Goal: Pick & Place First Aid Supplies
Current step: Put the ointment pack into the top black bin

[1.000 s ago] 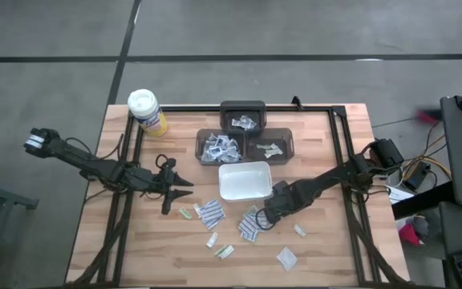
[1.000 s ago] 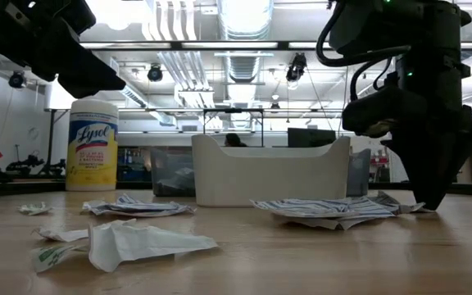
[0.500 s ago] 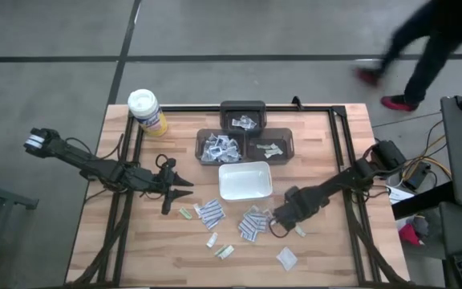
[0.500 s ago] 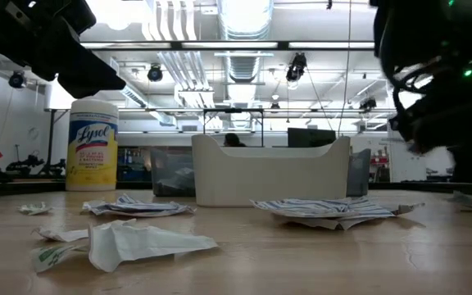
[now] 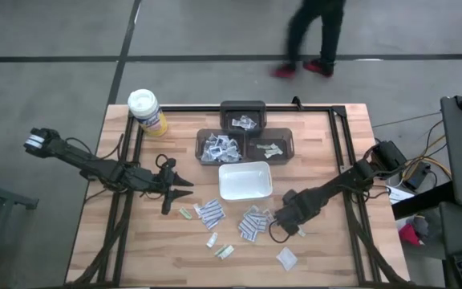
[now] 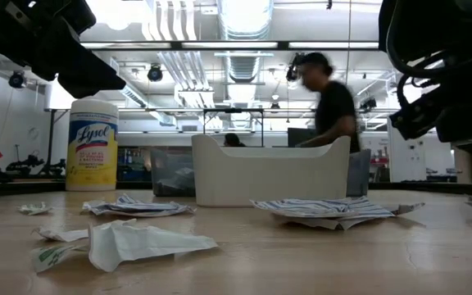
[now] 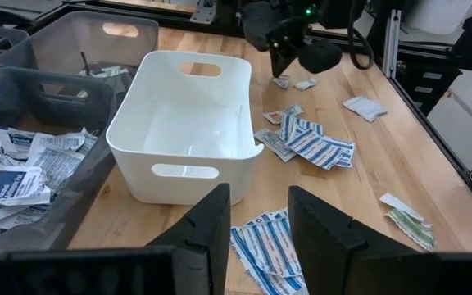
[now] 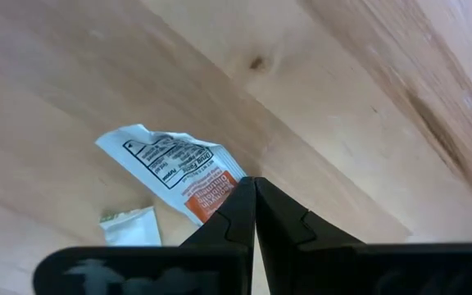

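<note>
Pale wooden tabletop [image 5: 327, 249] — packets [image 5: 251, 225] scattered beside the white tray [image 5: 245, 181]; right gripper [image 8: 253, 190] jaws shut empty beside an orange-printed packet [image 8: 179, 168], left gripper [image 7: 256, 215] released. A person [image 6: 328, 102] crosses the bright workshop behind.

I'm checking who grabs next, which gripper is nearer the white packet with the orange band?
Right. The right gripper is shut empty beside the orange-banded packet; the left gripper waits across the table, beyond the white tray.
</note>
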`<state>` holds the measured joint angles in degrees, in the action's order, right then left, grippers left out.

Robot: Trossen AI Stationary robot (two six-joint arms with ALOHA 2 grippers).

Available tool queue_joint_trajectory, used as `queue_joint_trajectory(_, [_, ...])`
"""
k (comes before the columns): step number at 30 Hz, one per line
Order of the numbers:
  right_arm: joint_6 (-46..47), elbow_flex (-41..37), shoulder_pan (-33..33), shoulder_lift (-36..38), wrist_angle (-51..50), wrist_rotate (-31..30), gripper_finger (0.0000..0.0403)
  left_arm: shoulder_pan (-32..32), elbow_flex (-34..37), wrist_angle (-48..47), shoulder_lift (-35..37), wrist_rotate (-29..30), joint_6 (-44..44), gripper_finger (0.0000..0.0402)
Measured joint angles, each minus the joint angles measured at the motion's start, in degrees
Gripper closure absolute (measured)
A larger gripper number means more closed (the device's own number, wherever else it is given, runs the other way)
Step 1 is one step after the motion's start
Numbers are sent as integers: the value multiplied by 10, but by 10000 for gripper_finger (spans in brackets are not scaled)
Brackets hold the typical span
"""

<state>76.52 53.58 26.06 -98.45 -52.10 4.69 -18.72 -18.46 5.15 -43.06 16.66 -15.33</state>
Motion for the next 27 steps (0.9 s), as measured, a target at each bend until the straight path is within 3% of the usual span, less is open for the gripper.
queue_joint_trajectory(18, [-15,-5,0,1,1,-1,393,0,0,0,0,0,-1,284])
queue_joint_trajectory(27, [-9,-5,-1,2,0,1,332,0,0,0,0,0,-1,284])
